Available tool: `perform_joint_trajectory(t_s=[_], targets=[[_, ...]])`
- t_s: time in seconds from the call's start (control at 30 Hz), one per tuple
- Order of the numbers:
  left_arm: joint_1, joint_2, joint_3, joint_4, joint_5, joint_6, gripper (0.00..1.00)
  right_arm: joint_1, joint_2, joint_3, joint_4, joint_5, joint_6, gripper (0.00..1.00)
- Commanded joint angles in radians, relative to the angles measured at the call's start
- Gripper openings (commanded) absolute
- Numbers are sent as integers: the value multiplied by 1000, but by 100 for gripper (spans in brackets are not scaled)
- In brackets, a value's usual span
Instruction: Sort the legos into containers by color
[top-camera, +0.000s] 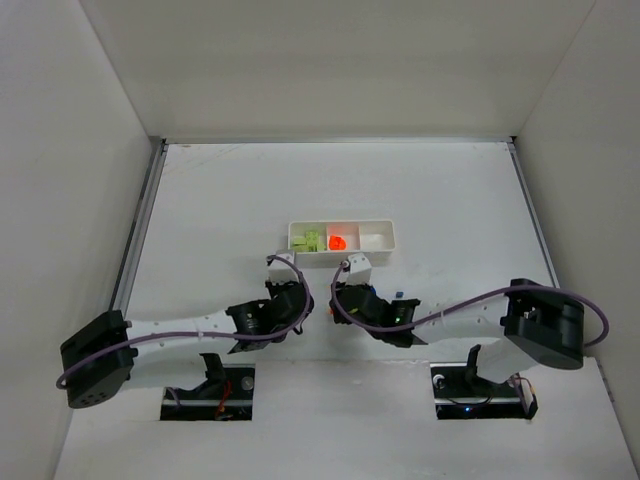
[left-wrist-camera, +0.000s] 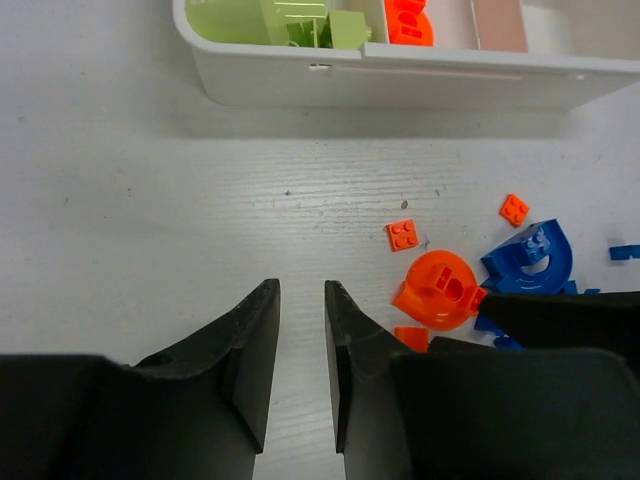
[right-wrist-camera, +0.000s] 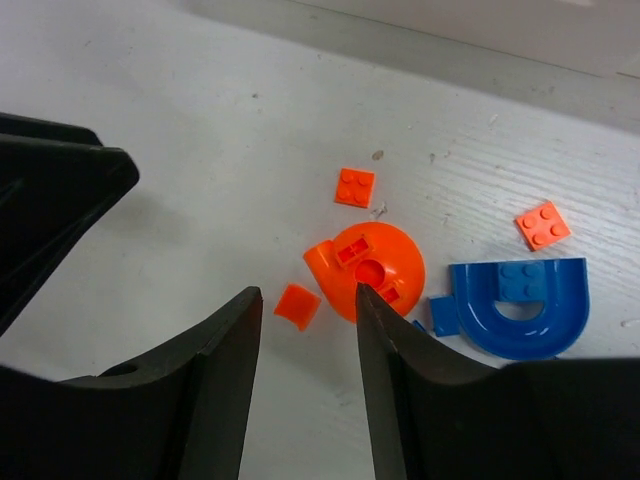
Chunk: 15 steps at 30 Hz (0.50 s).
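Lowest in the right wrist view, the right gripper (right-wrist-camera: 307, 297) stands with black fingers parted, a small orange plastic chip (right-wrist-camera: 297, 305) on the table (right-wrist-camera: 150, 100) between the tips. Just right sit an orange domed round brick (right-wrist-camera: 365, 265) and a blue U-shaped brick (right-wrist-camera: 520, 310), its lower edge hidden by the gripper. The left gripper (left-wrist-camera: 301, 290), narrowly parted, holds nothing. The long white three-compartment tray (left-wrist-camera: 400, 80) crosses the left wrist view's top, lime green bricks (left-wrist-camera: 300, 22) in its left compartment, an orange brick (left-wrist-camera: 410, 20) in the middle.
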Motion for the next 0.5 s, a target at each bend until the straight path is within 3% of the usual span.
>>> perform_joint_trajectory(t_s=[0.0, 0.33, 0.47], targets=[[9, -68, -51, 22, -21, -52, 23, -13, 43, 62, -9, 37, -32, 47], [-31, -60, -105, 27, -32, -120, 26, -21, 150, 130, -54, 129, -26, 40], [-51, -28, -110, 54, -33, -127, 27, -22, 178, 146, -57, 135, -21, 33]])
